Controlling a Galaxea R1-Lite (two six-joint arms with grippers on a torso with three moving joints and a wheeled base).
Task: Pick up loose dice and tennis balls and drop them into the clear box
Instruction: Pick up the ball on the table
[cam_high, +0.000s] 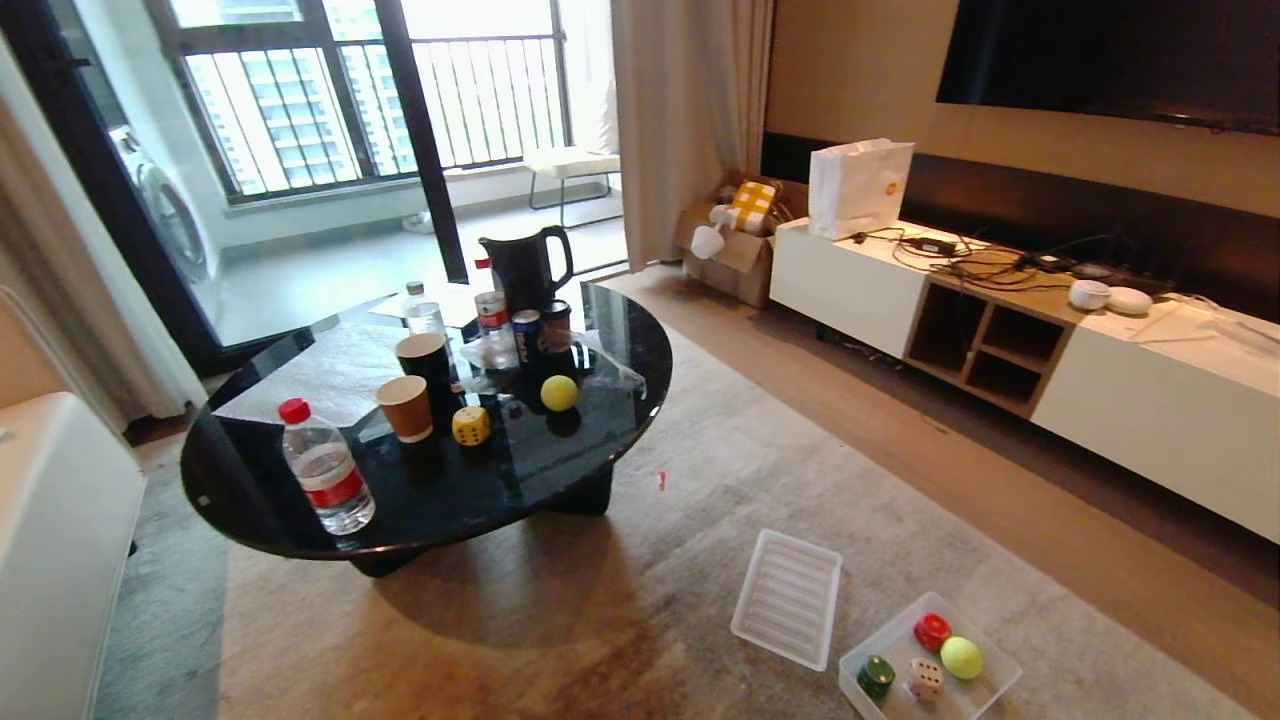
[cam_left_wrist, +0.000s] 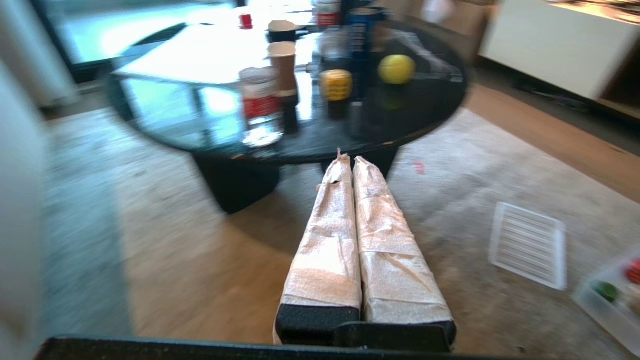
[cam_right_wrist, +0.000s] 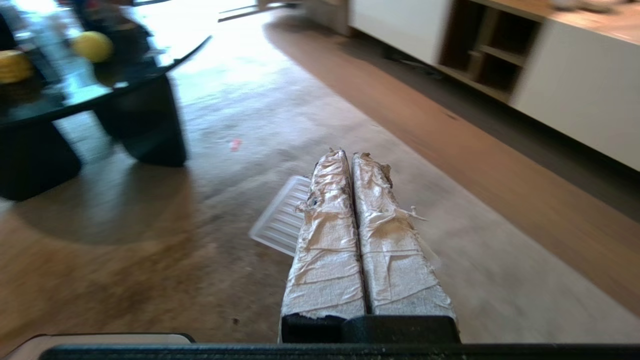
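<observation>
Claws, left (cam_left_wrist: 352, 160) and right (cam_right_wrist: 350, 152), pressed closed and empty; yellow die (cam_left_wrist: 336, 85) and ball (cam_left_wrist: 396, 69) on table (cam_left_wrist: 400, 135) at left claw's twelve o'clock, nearer it.

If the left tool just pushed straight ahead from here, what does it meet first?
Probably the black table's near edge: the shut left tool points at it over bare carpet, with the yellow die beyond. Depth is uncertain.

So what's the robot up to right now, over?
Both grippers shut, empty. Yellow die and tennis ball on table; clear box on floor. Cups crowd the die.
</observation>
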